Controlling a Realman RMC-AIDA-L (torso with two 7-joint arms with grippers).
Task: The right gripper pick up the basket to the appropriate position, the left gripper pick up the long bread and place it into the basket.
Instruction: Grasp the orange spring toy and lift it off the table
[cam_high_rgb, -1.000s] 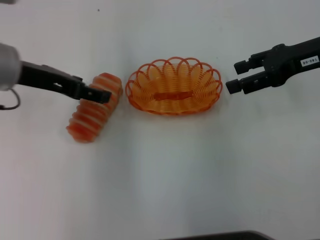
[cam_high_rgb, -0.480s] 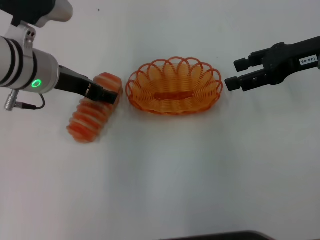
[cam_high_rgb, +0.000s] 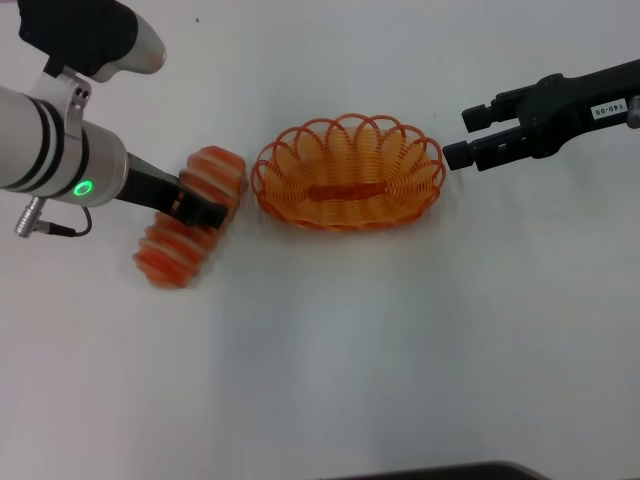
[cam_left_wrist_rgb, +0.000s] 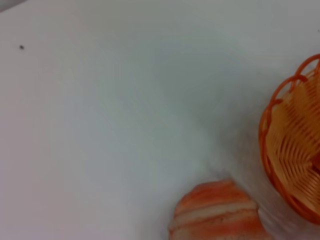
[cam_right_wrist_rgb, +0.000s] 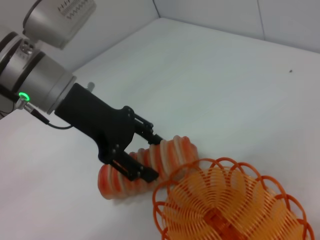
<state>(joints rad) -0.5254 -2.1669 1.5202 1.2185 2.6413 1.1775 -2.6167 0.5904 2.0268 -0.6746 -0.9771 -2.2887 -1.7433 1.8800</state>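
The white worktop (cam_high_rgb: 330, 340) lies bare along its whole near edge and across the far edge, giving open passage there. In the middle, the basket (cam_high_rgb: 347, 172) and the long bread (cam_high_rgb: 190, 215) lie just beside each other, leaving only a narrow gap. The left gripper (cam_high_rgb: 205, 203) straddles the bread, and the right gripper (cam_high_rgb: 462, 137) hangs just off the basket's right end.
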